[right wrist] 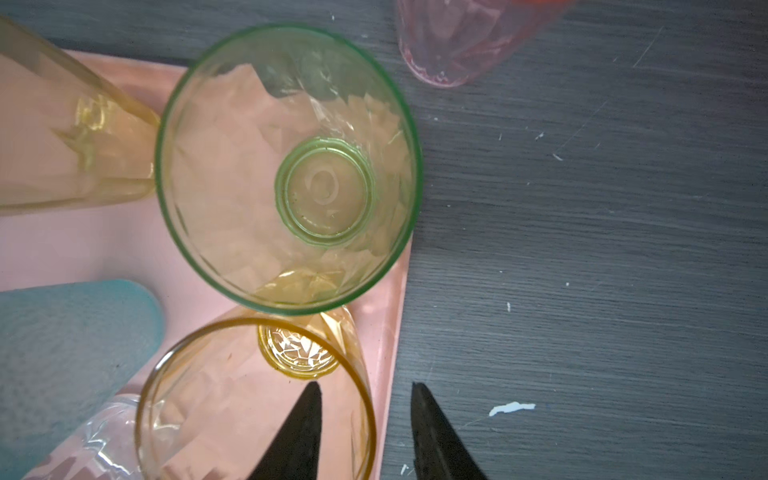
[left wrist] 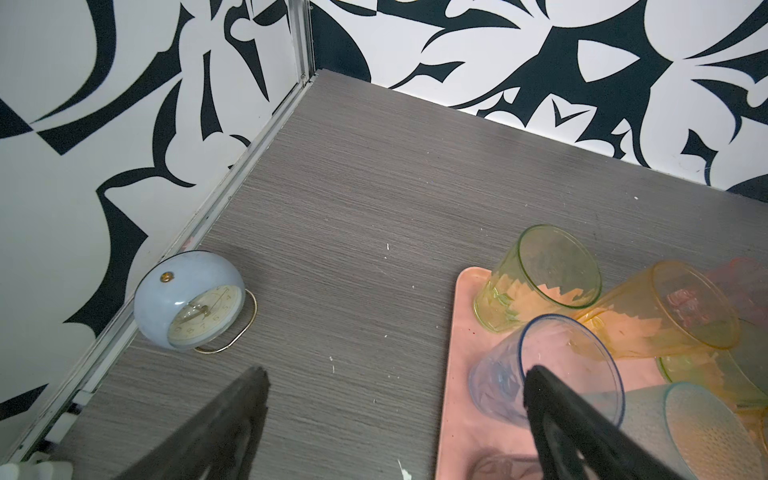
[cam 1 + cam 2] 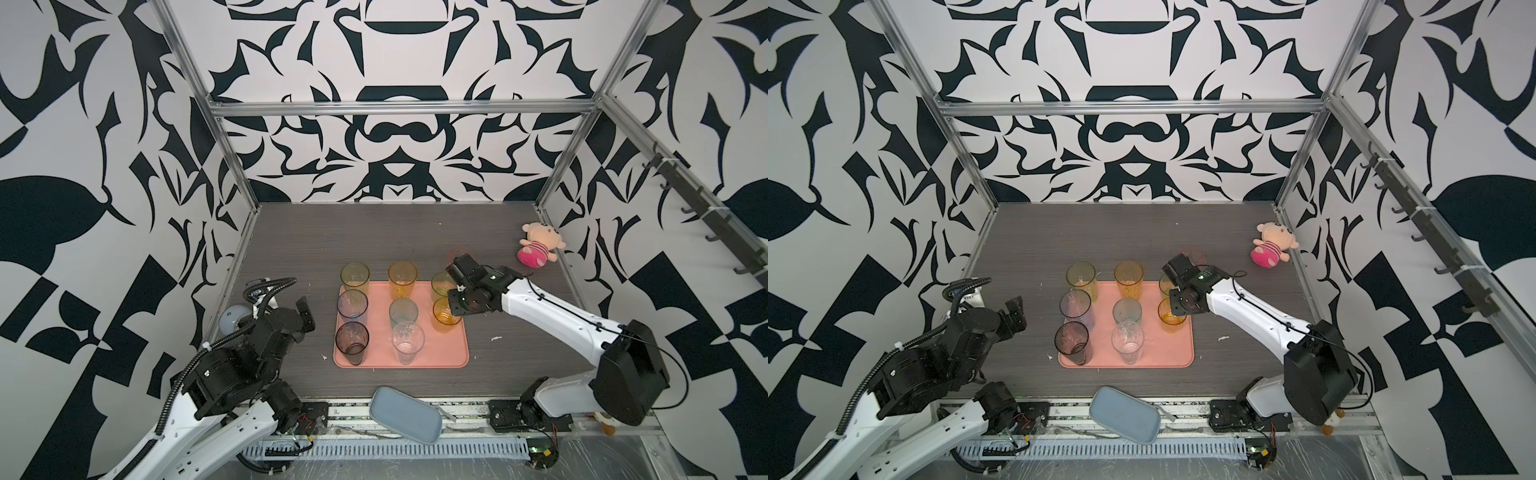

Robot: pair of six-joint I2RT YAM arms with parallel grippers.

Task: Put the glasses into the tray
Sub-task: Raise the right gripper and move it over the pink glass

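Observation:
The salmon-pink tray (image 3: 449, 353) lies mid-table with several glasses upright on it, among them yellow-green (image 3: 354, 276), blue (image 3: 352, 305), smoky grey (image 3: 352, 340), clear (image 3: 407, 343) and teal (image 3: 403, 311). A pink glass (image 3: 459, 252) stands on the table behind the tray's right corner. My right gripper (image 1: 365, 386) hangs over the orange glass (image 1: 232, 399) at the tray's right edge. Its jaws are apart, one finger inside the rim, one outside, neither pressing the wall. The green glass (image 1: 291, 166) stands just beyond. My left gripper (image 2: 397, 374) is open left of the tray, holding nothing.
A pink plush doll (image 3: 539, 245) sits at the back right by the wall. A pale blue-grey dish (image 3: 405, 415) overhangs the front edge. A round blue clock (image 2: 191, 301) leans against the left wall rail. A white scrap (image 3: 495, 338) lies right of the tray.

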